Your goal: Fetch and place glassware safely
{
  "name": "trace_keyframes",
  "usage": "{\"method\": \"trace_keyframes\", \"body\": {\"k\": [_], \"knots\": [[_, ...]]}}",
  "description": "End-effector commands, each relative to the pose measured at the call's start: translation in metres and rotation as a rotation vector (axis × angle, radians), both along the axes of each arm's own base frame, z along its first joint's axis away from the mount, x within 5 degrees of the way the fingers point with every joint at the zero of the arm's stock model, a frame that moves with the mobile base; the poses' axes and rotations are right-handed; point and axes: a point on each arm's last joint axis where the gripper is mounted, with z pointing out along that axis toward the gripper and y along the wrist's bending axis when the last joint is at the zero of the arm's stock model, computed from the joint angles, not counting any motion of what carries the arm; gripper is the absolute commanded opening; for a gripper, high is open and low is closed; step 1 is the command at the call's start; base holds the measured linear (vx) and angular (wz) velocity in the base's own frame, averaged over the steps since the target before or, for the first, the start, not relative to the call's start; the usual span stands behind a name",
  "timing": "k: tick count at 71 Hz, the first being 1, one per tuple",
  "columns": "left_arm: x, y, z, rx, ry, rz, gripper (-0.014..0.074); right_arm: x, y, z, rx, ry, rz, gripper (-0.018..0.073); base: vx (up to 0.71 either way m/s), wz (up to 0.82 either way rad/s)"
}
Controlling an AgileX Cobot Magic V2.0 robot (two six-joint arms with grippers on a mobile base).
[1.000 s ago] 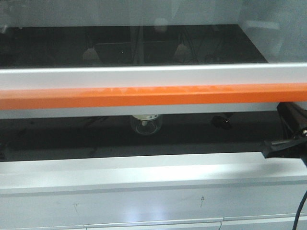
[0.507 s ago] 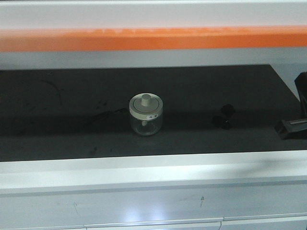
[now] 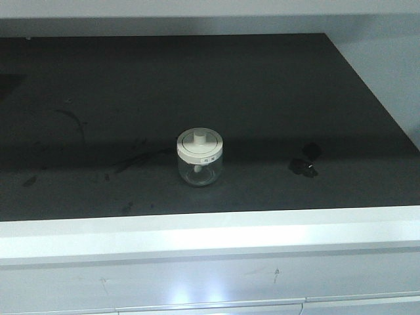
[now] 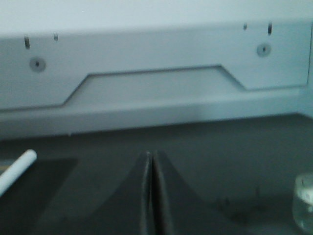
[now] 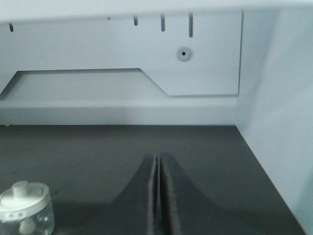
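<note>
Just behind the white front edge of the counter (image 3: 210, 230) stands the glass jar (image 3: 200, 157). It is upright on the black top, about midway between the left and right edges and nearer the front edge than the back. Its cream-white lid (image 3: 199, 143) is seated with the knob up, and a small label on the rim faces the front. Well apart to its right, toward the right edge, is something small and dark, possibly in two parts; it is too small to tell. Faint scuffs (image 3: 131, 161) mark the top left of the jar.

In its wrist view the left gripper (image 4: 150, 159) has its dark fingers pressed together, holding nothing. The jar sits at the lower right of that view and a blurred white rod (image 4: 17, 171) at the left. The right gripper (image 5: 157, 160) is likewise pressed tight and empty, with the jar off to its left.

Along the back edge runs a white back panel (image 5: 122, 63) with slots and a recessed cut-out. It meets the right side wall (image 5: 279, 122) at the back right corner.
</note>
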Motion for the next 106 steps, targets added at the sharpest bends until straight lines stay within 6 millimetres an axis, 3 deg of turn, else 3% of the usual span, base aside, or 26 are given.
{"method": "trace_keyframes", "body": {"k": [1, 11, 22, 52, 64, 84, 95, 106], "knots": [[-0.010, 0.000, 0.008, -0.020, -0.012, -0.005, -0.0007, -0.012, -0.002, 0.009, 0.012, -0.019, -0.005, -0.0001, 0.00, 0.00], [-0.020, 0.000, -0.008, -0.067, 0.006, -0.017, -0.0007, -0.024, -0.005, -0.003, 0.003, 0.007, -0.015, -0.0001, 0.00, 0.00], [-0.024, 0.000, -0.040, -0.086, 0.049, -0.022, -0.0007, -0.028, -0.005, -0.036, 0.027, 0.051, -0.010, -0.0001, 0.00, 0.00], [-0.023, 0.000, -0.049, -0.093, 0.057, -0.023, -0.0007, -0.028, -0.004, -0.035, -0.013, -0.005, -0.009, 0.0022, 0.00, 0.00], [-0.023, 0.000, -0.049, -0.093, 0.057, -0.023, -0.0007, -0.028, -0.005, -0.035, -0.016, 0.000, -0.010, 0.0132, 0.00, 0.00], [-0.023, 0.000, -0.049, -0.092, 0.057, -0.023, -0.0007, -0.030, -0.005, -0.027, -0.018, -0.024, -0.012, 0.0448, 0.00, 0.00], [-0.023, 0.000, -0.049, -0.092, 0.057, -0.023, -0.0007, -0.021, -0.003, -0.029, -0.010, 0.014, -0.007, 0.0475, 0.00, 0.00], [-0.023, 0.000, -0.049, -0.092, 0.057, -0.023, -0.0007, 0.004, 0.002, -0.023, -0.013, 0.026, 0.011, 0.0475, 0.00, 0.00]]}}
